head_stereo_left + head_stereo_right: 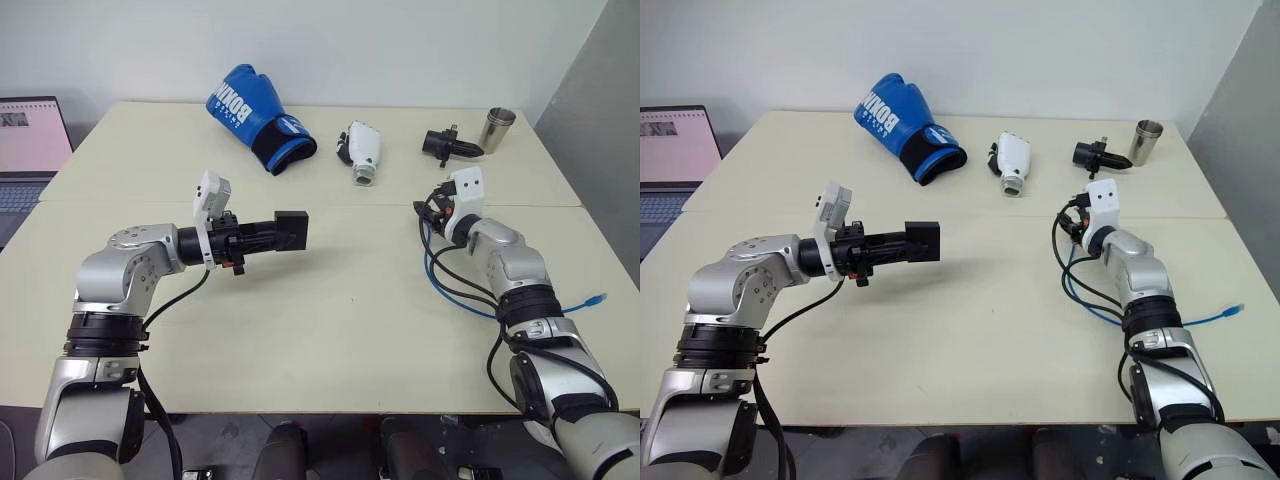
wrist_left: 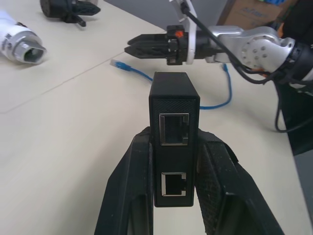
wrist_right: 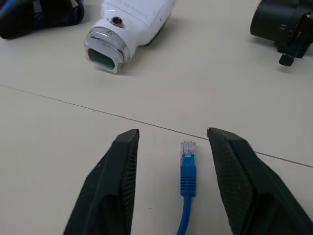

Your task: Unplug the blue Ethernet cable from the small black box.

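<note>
**Cable free of the box, each in a different place**

The left gripper (image 2: 176,196) was clenched on the small black box (image 1: 291,231) and held it above the table (image 1: 330,330), with its fingers (image 2: 129,196) pressing the two sides of the box. The left wrist view showed what the head views did not: two square ports on the face of the box, both with nothing plugged in.

The blue Ethernet cable (image 1: 455,290) lay on the table beside the right arm, well apart from the box. In the head views one plug tip (image 1: 598,298) was seen near the right edge of the table. The right wrist view showed the other plug (image 3: 188,166) lying flat on the table between the spread fingers of the right gripper (image 3: 171,147), which touched nothing and was released.

Further back on the table stood a blue boxing glove (image 1: 255,115), a white device (image 1: 362,152), a black gadget (image 1: 447,144) and a metal cup (image 1: 496,129).
</note>
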`<state>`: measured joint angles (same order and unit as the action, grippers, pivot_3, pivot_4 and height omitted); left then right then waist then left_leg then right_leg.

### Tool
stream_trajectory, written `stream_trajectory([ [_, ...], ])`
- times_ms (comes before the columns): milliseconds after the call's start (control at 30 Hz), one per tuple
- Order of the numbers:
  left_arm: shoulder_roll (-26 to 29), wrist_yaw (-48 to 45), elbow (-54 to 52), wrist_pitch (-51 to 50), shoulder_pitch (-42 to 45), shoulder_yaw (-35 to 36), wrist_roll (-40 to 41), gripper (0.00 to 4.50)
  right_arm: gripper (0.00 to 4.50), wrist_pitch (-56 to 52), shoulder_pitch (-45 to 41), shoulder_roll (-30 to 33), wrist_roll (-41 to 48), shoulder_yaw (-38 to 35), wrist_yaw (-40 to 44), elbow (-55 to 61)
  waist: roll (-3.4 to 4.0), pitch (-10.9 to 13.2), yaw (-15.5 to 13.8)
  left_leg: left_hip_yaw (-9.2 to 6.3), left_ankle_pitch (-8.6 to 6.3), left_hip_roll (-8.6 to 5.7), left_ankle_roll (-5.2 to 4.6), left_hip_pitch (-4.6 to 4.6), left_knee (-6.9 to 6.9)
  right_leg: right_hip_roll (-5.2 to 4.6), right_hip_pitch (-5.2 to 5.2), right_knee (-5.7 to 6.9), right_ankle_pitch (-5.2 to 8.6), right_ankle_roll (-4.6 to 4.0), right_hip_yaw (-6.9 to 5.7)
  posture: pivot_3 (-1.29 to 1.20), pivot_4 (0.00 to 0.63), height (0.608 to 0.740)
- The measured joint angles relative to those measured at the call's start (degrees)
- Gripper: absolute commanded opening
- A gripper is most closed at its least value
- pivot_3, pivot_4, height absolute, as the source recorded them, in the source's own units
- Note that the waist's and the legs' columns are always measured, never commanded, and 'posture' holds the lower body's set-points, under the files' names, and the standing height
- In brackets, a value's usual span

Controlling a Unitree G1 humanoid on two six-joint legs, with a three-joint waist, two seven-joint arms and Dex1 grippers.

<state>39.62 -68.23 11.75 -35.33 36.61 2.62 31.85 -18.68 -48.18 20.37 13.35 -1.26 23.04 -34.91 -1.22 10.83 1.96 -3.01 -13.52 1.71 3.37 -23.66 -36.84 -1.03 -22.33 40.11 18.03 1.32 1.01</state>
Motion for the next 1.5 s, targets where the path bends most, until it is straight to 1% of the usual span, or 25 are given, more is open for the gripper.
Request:
stream_trajectory([
  [67, -1.04, 2.30, 0.99, 2.22, 0.11, 0.12, -1.61, 0.79, 3.54, -0.61, 1.01, 0.62, 0.32, 0.26, 2.70, 4.54, 0.00, 0.00, -0.06, -0.03, 0.00, 0.00, 0.00, -0.01, -0.02, 0.00, 0.00, 0.01, 0.00, 0.00, -0.03, 0.00, 0.150, 0.740],
  [133, -2.81, 6.52, 3.58, 5.90, 0.39, 0.83, -4.00, 0.79, 3.90, -0.87, 3.85, 2.25, 1.66, 1.56, 8.44, 11.89, 0.03, 0.00, -0.14, -0.06, 0.00, 0.00, -0.01, -0.02, -0.06, 0.00, 0.01, -0.01, 0.00, 0.01, -0.06, 0.00, 0.150, 0.740],
  [167, -4.75, 10.53, 6.55, 9.83, 0.93, 1.50, -6.40, 0.79, 4.13, -2.23, 6.89, 4.39, 4.01, 3.81, 14.50, 19.46, 0.06, 0.01, -0.33, -0.11, 0.00, -0.03, -0.01, -0.04, -0.05, -0.02, 0.02, -0.01, -0.01, 0.02, -0.11, 0.00, 0.150, 0.740],
  [233, -6.38, 15.84, 11.46, 14.78, 1.34, 2.31, -9.49, 0.79, 4.14, -4.33, 9.90, 6.17, 6.69, 7.72, 21.87, 29.84, 0.06, 0.01, -0.32, -0.17, -0.01, -0.01, -0.01, -0.10, -0.09, 0.00, 0.02, -0.04, -0.01, 0.02, -0.14, 0.00, 0.150, 0.740],
  [300, -8.78, 21.43, 17.06, 21.00, 2.06, 2.97, -12.38, 0.79, 4.14, -6.66, 11.52, 6.82, 8.32, 10.63, 25.69, 37.02, 0.05, 0.01, -0.15, -0.14, -0.01, -0.04, -0.01, -0.10, -0.14, -0.04, 0.02, -0.03, -0.04, 0.07, -0.12, 0.00, 0.150, 0.740],
  [367, -9.94, 25.77, 22.73, 27.84, 2.83, 3.85, -14.92, 0.79, 4.14, -8.15, 11.73, 6.73, 8.18, 11.93, 26.16, 39.81, 0.05, 0.01, -0.09, -0.13, 0.00, -0.04, -0.01, -0.09, -0.15, -0.04, 0.02, -0.04, -0.10, 0.17, -0.11, 0.00, 0.150, 0.740],
  [500, -10.09, 31.07, 31.10, 35.38, 3.24, 6.21, -17.27, 0.79, 4.14, -8.46, 11.73, 7.37, 6.86, 13.45, 27.00, 41.23, 0.04, 0.01, -0.23, -0.15, 0.00, -0.06, -0.01, -0.10, -0.16, -0.04, 0.02, -0.04, -0.11, 0.19, -0.13, 0.00, 0.150, 0.740],
  [667, -10.34, 32.39, 36.08, 38.57, 2.09, 6.66, -18.66, 0.79, 4.14, -8.42, 11.96, 7.76, 5.28, 15.13, 28.37, 41.30, 0.04, 0.00, -0.23, -0.13, 0.00, -0.09, -0.01, -0.11, -0.15, -0.05, 0.02, -0.07, -0.11, 0.19, -0.13, 0.00, 0.150, 0.740],
  [800, -10.43, 32.79, 36.27, 39.37, 1.58, 6.86, -19.01, 0.79, 4.14, -8.42, 12.26, 7.93, 4.76, 15.18, 29.12, 41.30, 0.03, -0.01, -0.24, -0.14, 0.00, -0.09, 0.00, -0.07, -0.16, -0.06, 0.05, -0.03, -0.11, 0.18, -0.14, 0.00, 0.150, 0.740],
  [833, -10.42, 32.78, 36.20, 39.23, 1.35, 7.11, -18.96, 1.49, 4.14, -8.42, 12.28, 7.96, 4.69, 15.17, 29.33, 41.31, 0.03, -0.01, -0.22, -0.15, 0.00, -0.08, 0.00, -0.04, -0.16, -0.05, 0.06, -0.02, -0.11, 0.18, -0.14, 0.00, 0.150, 0.740],
  [900, -10.38, 32.84, 36.14, 38.02, 0.85, 7.38, -18.96, 1.74, 4.14, -8.42, 12.40, 8.04, 4.47, 15.17, 29.47, 41.32, 0.03, -0.01, -0.08, -0.12, 0.00, -0.08, -0.01, 0.01, -0.15, -0.04, 0.08, 0.01, -0.11, 0.18, -0.11, 0.00, 0.150, 0.740],
  [933, -10.40, 32.81, 36.17, 36.97, 0.05, 7.44, -18.82, 1.97, 4.14, -8.42, 12.49, 8.06, 4.22, 15.18, 29.53, 41.31, 0.03, -0.01, 0.01, -0.12, 0.00, -0.06, -0.01, 0.01, -0.15, -0.03, 0.07, 0.02, -0.11, 0.18, -0.10, 0.00, 0.150, 0.740],
  [967, -10.54, 32.71, 36.20, 35.97, -0.57, 7.83, -18.50, 2.12, 4.14, -8.42, 12.49, 8.06, 4.06, 15.18, 29.59, 41.31, 0.03, -0.01, 0.06, -0.12, 0.00, -0.05, -0.01, 0.01, -0.15, -0.02, 0.05, 0.02, -0.11, 0.18, -0.10, 0.00, 0.150, 0.740],
  [1067, -10.57, 32.67, 35.38, 34.45, -0.64, 8.31, -17.91, 2.80, 4.14, -8.42, 12.45, 7.95, 3.58, 15.43, 29.88, 41.28, 0.03, -0.02, -0.03, -0.14, 0.00, -0.06, 0.00, 0.02, -0.15, -0.02, 0.07, 0.03, -0.11, 0.18, -0.12, 0.00, 0.150, 0.740],
  [1133, -10.57, 32.71, 35.16, 34.13, -0.69, 8.46, -17.84, 3.14, 4.14, -8.42, 12.45, 7.86, 3.57, 15.53, 29.95, 41.28, 0.03, -0.02, -0.02, -0.11, 0.00, -0.06, 0.00, 0.03, -0.16, -0.02, 0.08, 0.04, -0.11, 0.18, -0.10, 0.00, 0.150, 0.740],
  [1167, -10.57, 32.74, 34.82, 33.92, -0.87, 8.61, -17.80, 3.42, 4.14, -8.42, 12.45, 7.86, 3.54, 15.54, 29.97, 41.28, 0.03, -0.02, -0.02, -0.12, 0.00, -0.05, 0.00, 0.03, -0.16, -0.02, 0.08, 0.04, -0.11, 0.18, -0.11, 0.00, 0.150, 0.740],
  [1267, -10.57, 32.77, 33.77, 33.11, -1.36, 9.07, -17.70, 3.93, 4.14, -8.42, 12.44, 7.85, 3.48, 15.54, 29.98, 41.28, 0.03, -0.02, -0.03, -0.12, 0.00, -0.05, 0.00, 0.03, -0.16, -0.03, 0.08, 0.05, -0.11, 0.18, -0.11, 0.00, 0.150, 0.740],
  [1333, -10.57, 32.77, 33.45, 32.98, -1.51, 9.07, -17.71, 4.38, 4.14, -8.42, 12.45, 7.79, 3.47, 15.54, 29.98, 41.28, 0.03, -0.02, -0.04, -0.12, 0.00, -0.06, 0.00, 0.02, -0.16, -0.03, 0.08, 0.05, -0.11, 0.18, -0.10, 0.00, 0.150, 0.740],
  [1400, -10.51, 32.76, 32.37, 32.83, -2.19, 9.06, -17.92, 4.44, 4.14, -8.42, 12.44, 7.71, 3.48, 15.54, 29.95, 41.29, 0.03, -0.01, -0.03, -0.12, 0.00, -0.06, 0.00, 0.03, -0.16, -0.03, 0.08, 0.05, -0.11, 0.18, -0.10, 0.00, 0.150, 0.740],
  [1500, -9.77, 32.71, 27.15, 31.86, -5.23, 8.95, -18.30, 4.44, 4.14, -9.03, 12.52, 7.72, 3.60, 15.45, 29.62, 41.74, 0.03, -0.01, 0.03, -0.12, 0.00, -0.04, 0.00, 0.02, -0.14, -0.03, 0.06, 0.04, -0.11, 0.18, -0.09, 0.00, 0.150, 0.740],
])
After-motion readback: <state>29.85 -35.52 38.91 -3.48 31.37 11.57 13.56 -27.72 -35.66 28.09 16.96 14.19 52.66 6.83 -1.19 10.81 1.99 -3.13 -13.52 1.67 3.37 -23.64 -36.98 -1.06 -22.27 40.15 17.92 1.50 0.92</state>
